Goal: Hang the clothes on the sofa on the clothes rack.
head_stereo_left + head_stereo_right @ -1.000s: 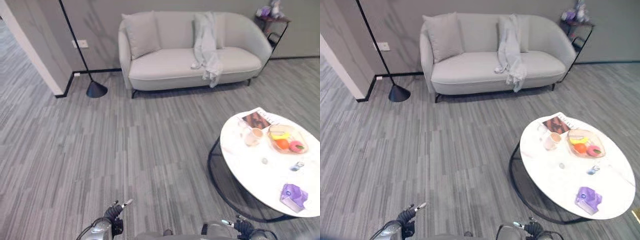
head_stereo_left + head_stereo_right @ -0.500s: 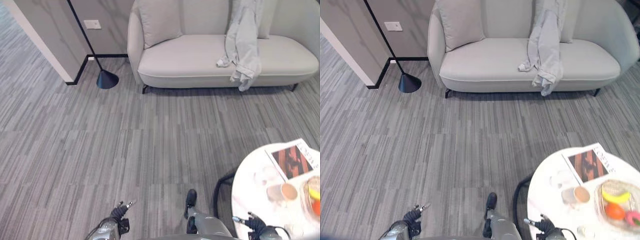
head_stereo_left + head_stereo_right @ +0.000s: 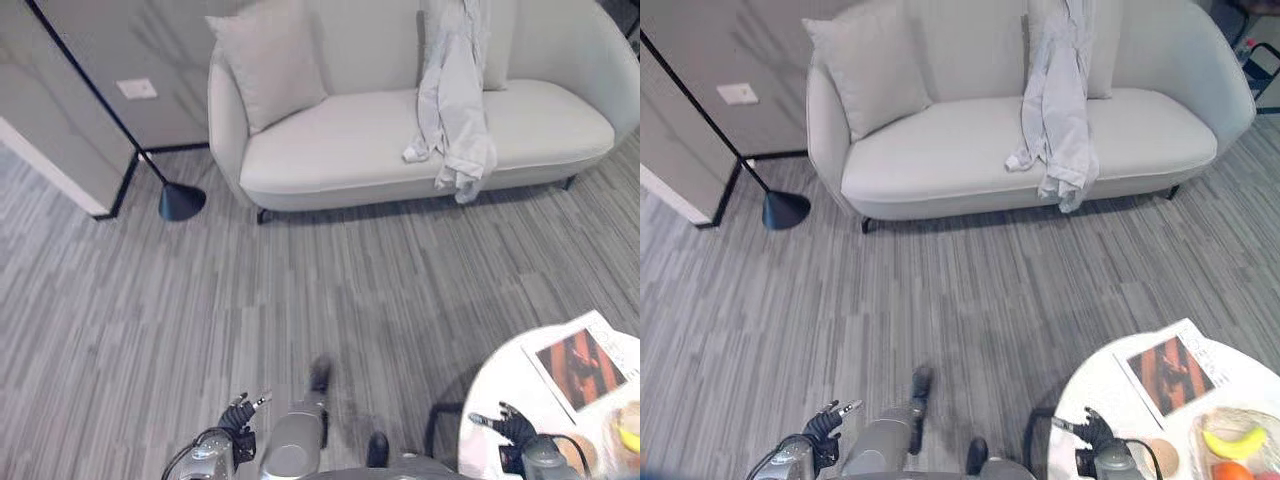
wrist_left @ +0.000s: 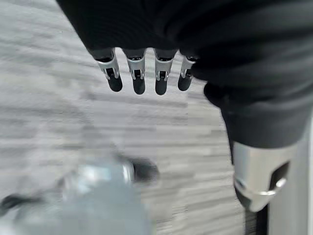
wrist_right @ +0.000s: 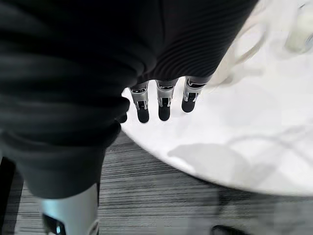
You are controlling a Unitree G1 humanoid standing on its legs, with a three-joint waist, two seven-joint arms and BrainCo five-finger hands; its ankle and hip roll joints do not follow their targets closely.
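A light grey garment [image 3: 455, 110] is draped over the back and seat of the pale sofa [image 3: 340, 150], and its lower end hangs over the front edge. My left hand [image 3: 238, 415] sits low at the bottom of the eye views, far from the sofa. Its fingers [image 4: 138, 78] are straight and hold nothing over the grey floor. My right hand [image 3: 510, 428] is low on the right, over the near rim of the round white table [image 3: 503, 388]. Its fingers [image 5: 164, 105] are also straight and empty.
A cushion [image 3: 268, 60] leans at the sofa's left end. A black floor lamp base [image 3: 182, 202] with a slanted pole stands left of the sofa, by a wall corner [image 3: 55, 160]. On the table lie a magazine [image 3: 583, 362] and a fruit bowl [image 3: 1232, 447].
The whole picture has shifted: the sofa is larger and nearer, and the table has slid to the lower right, so the camera has moved. Both hands stay low and open.
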